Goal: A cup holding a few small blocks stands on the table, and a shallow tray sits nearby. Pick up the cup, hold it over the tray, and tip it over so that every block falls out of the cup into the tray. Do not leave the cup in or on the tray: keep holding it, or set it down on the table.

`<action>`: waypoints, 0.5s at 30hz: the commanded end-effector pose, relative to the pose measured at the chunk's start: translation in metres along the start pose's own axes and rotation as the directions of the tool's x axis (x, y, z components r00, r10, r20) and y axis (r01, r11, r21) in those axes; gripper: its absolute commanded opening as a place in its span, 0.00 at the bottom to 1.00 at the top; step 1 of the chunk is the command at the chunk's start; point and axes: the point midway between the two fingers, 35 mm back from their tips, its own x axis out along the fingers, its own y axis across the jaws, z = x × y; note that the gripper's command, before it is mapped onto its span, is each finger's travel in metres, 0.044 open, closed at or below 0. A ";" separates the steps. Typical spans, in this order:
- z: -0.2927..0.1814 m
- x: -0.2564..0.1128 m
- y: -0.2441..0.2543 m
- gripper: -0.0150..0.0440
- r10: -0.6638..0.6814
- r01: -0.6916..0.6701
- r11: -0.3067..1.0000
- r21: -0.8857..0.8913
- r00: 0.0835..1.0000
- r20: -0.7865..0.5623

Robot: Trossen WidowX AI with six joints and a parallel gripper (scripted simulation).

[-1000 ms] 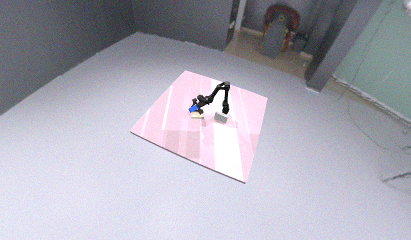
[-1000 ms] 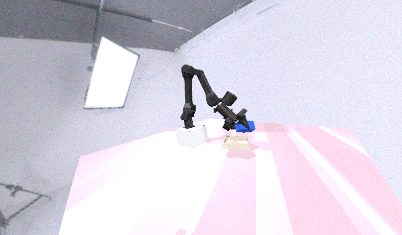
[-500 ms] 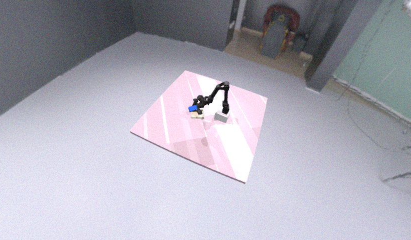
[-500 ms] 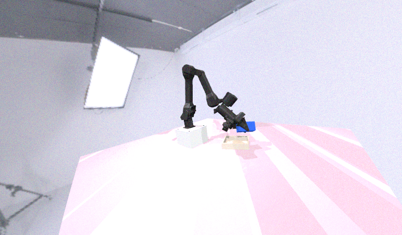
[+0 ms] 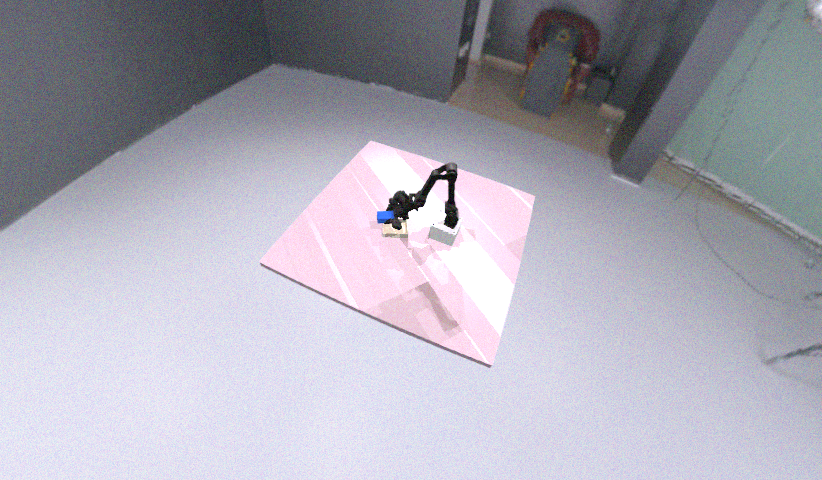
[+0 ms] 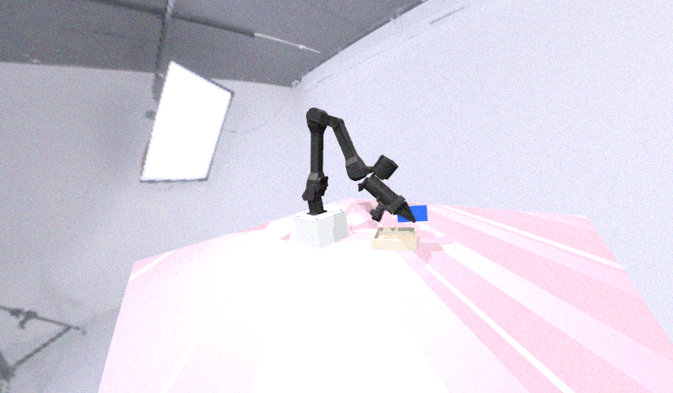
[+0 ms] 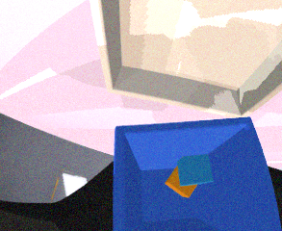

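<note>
A blue cup (image 5: 385, 217) (image 6: 420, 213) (image 7: 131, 204) is held in the air by my gripper (image 5: 392, 220) (image 6: 411, 217) (image 7: 169, 153), which is shut on it. In the wrist view I look into its mouth, where a teal block (image 7: 195, 169) and an orange block (image 7: 175, 185) lie inside. Its exact tilt is hard to tell. The shallow beige tray (image 5: 395, 235) (image 6: 393, 243) (image 7: 174, 88) stands on the table. In the exterior view the cup is higher than the tray, near its right end. The tray floor that shows in the wrist view has no blocks on it.
The arm's white base block (image 5: 444, 233) (image 6: 320, 231) stands on the pink table (image 5: 338, 237) (image 6: 549, 291), beside the tray. In the wrist view the tray's near corner is just beyond the cup's rim.
</note>
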 end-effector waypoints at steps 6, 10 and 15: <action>0.002 0.002 -0.001 0.25 0.000 0.000 0.979 0.202 1.000 0.001; 0.002 0.002 -0.001 0.25 0.000 0.000 0.976 0.216 1.000 0.001; 0.002 0.003 -0.001 0.25 0.003 -0.001 0.976 0.216 1.000 -0.010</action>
